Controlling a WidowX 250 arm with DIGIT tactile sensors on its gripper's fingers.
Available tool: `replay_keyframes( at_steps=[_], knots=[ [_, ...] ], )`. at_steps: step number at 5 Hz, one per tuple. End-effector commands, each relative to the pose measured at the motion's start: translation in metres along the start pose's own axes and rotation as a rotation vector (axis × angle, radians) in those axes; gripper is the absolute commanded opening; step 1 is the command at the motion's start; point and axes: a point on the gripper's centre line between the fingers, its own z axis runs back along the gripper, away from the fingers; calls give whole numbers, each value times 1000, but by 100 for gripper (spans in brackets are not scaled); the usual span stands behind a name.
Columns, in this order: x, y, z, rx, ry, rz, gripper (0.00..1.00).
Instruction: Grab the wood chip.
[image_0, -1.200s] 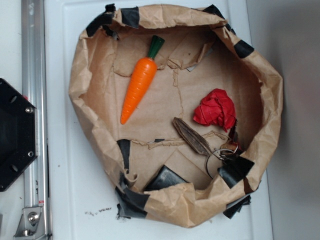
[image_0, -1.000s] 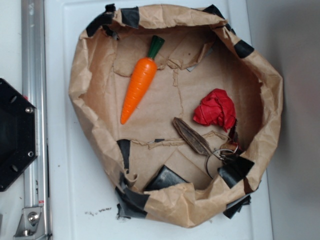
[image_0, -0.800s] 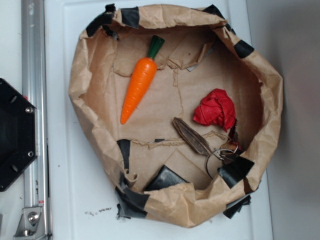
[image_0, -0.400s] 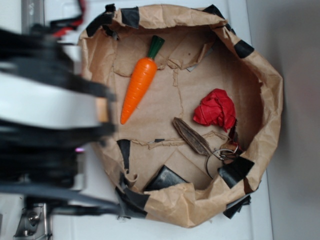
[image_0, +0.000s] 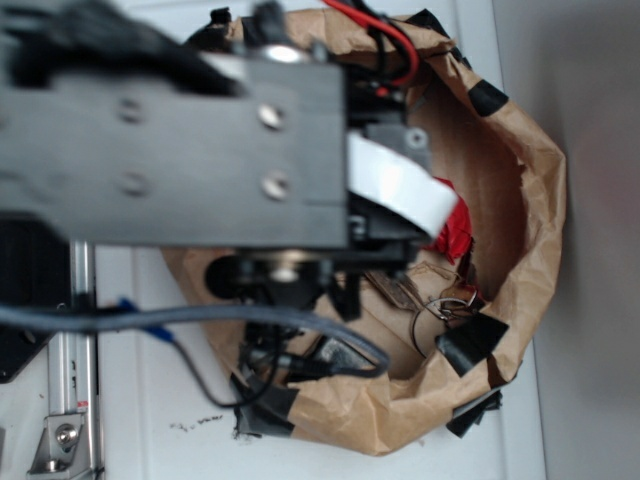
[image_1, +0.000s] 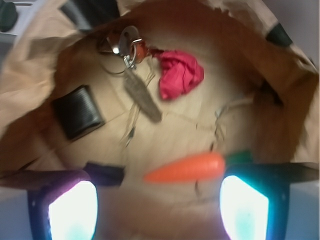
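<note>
Since the earlier exterior frames, when the bag lay unobstructed, the arm has swung in over it and now hides most of the interior in that view; the contents themselves appear unmoved.

Hand (image_1: 159, 212): the two lit fingers stand wide apart at the lower corners of the wrist view, holding nothing.

Wood chip (image_1: 142, 96): lies flat on the paper floor ahead of the hand, well apart from it, past the carrot (image_1: 186, 169), which sits just in front of the fingers. Its far end touches or nearly touches the key ring (image_1: 125, 46); the red cloth (image_1: 180, 76) lies just beside it to the right. In the exterior view only its end (image_0: 405, 292) shows under the arm.

Handling, as a judgement: light, stiff, thin, possibly brittle. Take hold across the narrow width at mid-length, with the fingers turned square to the grain.

Clearance: the crumpled paper bag wall (image_1: 30, 105) rings the floor. Open room lies left of the chip, toward the black pad (image_1: 77, 111); the cloth side is tighter.
</note>
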Motion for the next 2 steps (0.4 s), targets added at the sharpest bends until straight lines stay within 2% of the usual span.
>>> replay_keyframes(
  at_steps=[1, 2],
  knots=[
    [31, -4, -52, 61, -69, -152, 100],
    [45, -17, -73, 33, -71, -170, 100]
  ],
)
